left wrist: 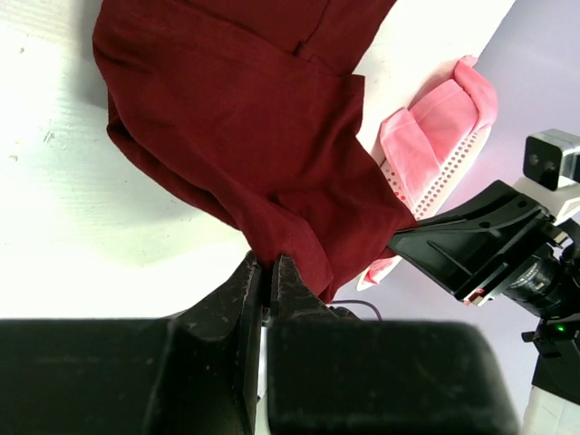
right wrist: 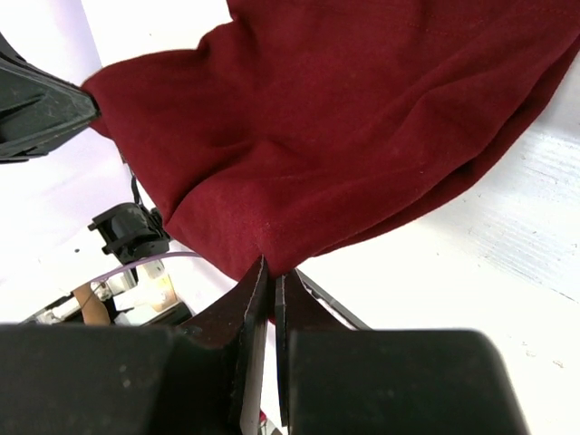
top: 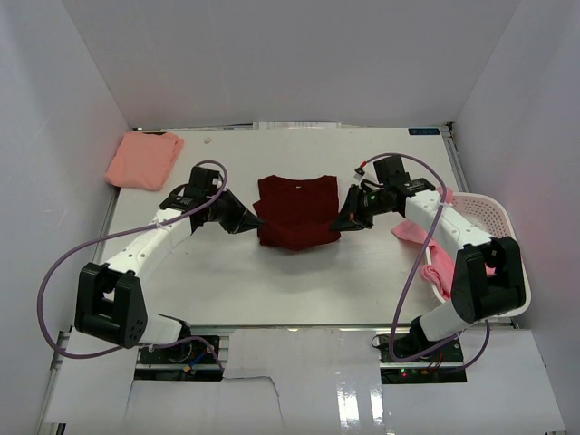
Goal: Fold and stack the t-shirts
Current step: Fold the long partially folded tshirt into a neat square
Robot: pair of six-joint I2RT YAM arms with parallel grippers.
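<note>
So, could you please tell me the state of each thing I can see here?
maroon t-shirt: partly folded, pinched at both sides
salmon t-shirt: folded, far left corner
white basket: upright, right side
pink t-shirts: crumpled, draped over white basket
left tool: shut on maroon t-shirt
right tool: shut on maroon t-shirt

The left gripper (left wrist: 269,272) has its jaws closed on the near edge of the maroon t-shirt (left wrist: 245,118), which spreads upward across the white table (left wrist: 63,208). At right, the right gripper (left wrist: 399,241) meets the shirt's opposite corner. Behind it, a pink t-shirt (left wrist: 435,136) hangs over the white mesh basket (left wrist: 450,170).
</note>
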